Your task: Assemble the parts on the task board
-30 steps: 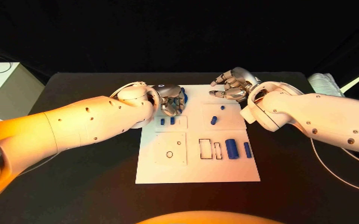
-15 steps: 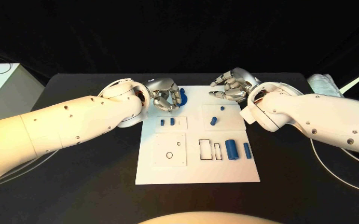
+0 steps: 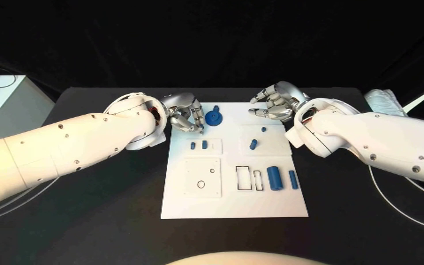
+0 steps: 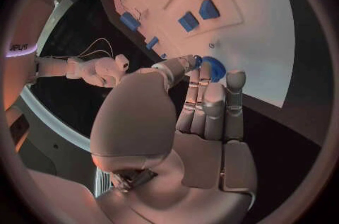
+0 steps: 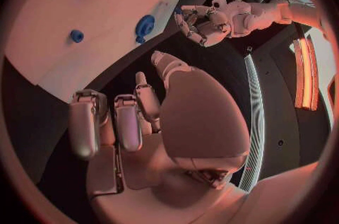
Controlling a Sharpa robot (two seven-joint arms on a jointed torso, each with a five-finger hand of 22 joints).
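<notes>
Fingers (image 4: 200, 74) of the left hand (image 3: 183, 119) curl beside a round blue part (image 3: 215, 117) at the far left corner of the task board (image 3: 234, 200); from the left wrist view their tips are held above and clear of the part, pinching a small blue piece. In the head view the disc-like piece sits on the board's far edge, right next to those fingers.

Nearer along the board, two small blue parts (image 3: 198, 145) stand side by side in a raised square on the left half. On the right half a blue peg (image 3: 253, 143) leans in its own square, with a tiny blue stub (image 3: 263, 128) just beyond it. Two blue cylinders (image 3: 281, 177) lie next to the outlined slots near the board's middle right.

The right hand (image 3: 276, 104) hovers over the far right corner of the board, fingers (image 5: 126, 122) spread and holding nothing. The black desk (image 3: 97, 216) carries the board.
</notes>
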